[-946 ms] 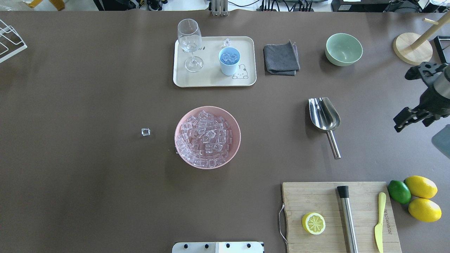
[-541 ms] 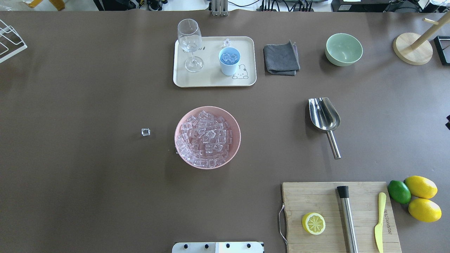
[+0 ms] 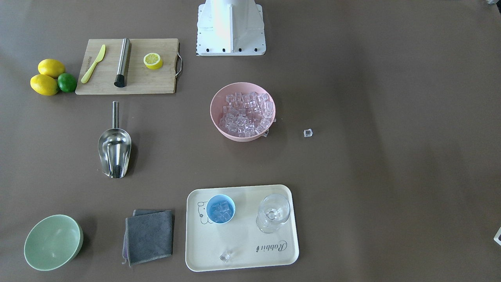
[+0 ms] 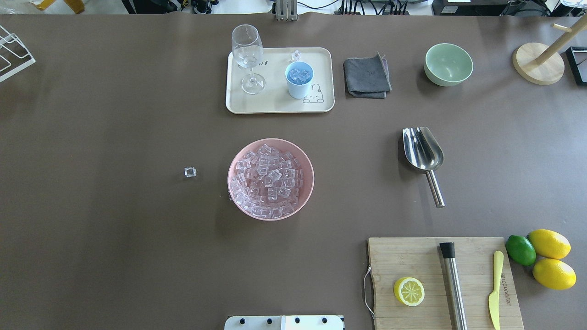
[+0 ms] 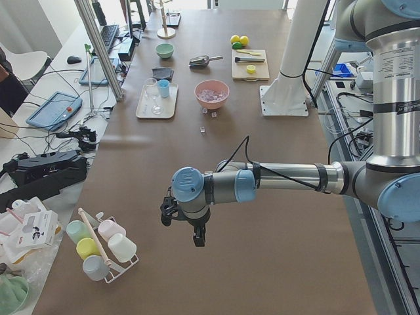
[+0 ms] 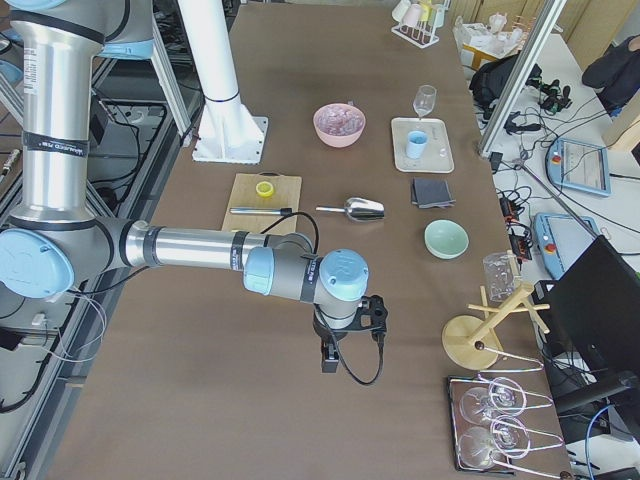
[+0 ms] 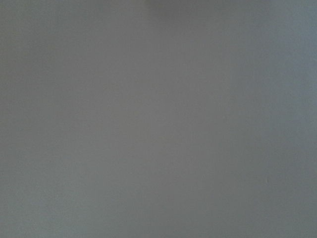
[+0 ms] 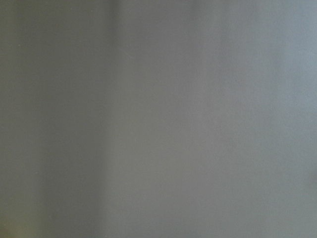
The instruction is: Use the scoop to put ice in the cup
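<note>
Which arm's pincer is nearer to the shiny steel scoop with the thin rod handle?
Right. The right pincer hangs over the table's end nearest the scoop, just past the wooden cutting board; the left pincer hangs over the opposite end, beyond the pink bowl.

On your side of the left gripper, a cluttered white desk ran alongside the brown-covered table.

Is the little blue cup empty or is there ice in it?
It has ice in it. Clear cubes lie inside the cup, which stands upright on the tray.
</note>
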Robot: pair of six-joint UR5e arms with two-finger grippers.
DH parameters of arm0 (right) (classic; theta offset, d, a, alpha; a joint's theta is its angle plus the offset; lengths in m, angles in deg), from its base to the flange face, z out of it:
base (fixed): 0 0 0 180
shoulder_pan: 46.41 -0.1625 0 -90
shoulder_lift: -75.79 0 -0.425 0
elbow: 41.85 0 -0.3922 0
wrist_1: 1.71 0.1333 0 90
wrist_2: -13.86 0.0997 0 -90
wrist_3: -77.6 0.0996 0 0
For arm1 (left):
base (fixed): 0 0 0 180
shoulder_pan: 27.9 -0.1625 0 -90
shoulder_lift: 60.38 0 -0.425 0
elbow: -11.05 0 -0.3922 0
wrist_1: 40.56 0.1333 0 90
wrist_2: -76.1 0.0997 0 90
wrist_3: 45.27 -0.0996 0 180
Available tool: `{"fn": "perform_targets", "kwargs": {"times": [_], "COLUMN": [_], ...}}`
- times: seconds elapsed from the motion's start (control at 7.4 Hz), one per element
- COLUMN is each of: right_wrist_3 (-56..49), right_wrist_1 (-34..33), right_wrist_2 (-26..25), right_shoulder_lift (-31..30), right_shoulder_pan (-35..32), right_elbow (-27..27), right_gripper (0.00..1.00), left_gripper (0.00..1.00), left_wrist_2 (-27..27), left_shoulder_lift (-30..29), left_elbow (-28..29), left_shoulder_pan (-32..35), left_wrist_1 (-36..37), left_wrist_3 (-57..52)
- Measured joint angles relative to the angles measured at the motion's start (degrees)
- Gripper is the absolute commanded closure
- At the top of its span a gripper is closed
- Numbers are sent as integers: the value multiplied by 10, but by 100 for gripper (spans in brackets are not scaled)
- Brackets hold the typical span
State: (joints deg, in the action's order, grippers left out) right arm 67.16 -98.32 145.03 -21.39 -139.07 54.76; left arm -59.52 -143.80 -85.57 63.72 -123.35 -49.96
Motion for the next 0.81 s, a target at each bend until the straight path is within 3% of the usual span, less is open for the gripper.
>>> {"fn": "perform_targets", "kwargs": {"times": [0.41, 0.81], "right_wrist_3": [17, 30], "right_wrist_1": [-2, 1], "right_wrist_2": [12, 6], "right_shoulder_lift": [-1, 4], "right_shoulder_pan": [-4, -3], "right_elbow": [36, 35], "right_gripper": [1, 1], "left_gripper": [2, 2], "left_wrist_2": [0, 0], "left_shoulder_lift": [0, 0], "left_elbow": [2, 2], "left_shoulder_pan": [0, 1], "left_wrist_1": [0, 0], "left_wrist_3": [0, 0]}}
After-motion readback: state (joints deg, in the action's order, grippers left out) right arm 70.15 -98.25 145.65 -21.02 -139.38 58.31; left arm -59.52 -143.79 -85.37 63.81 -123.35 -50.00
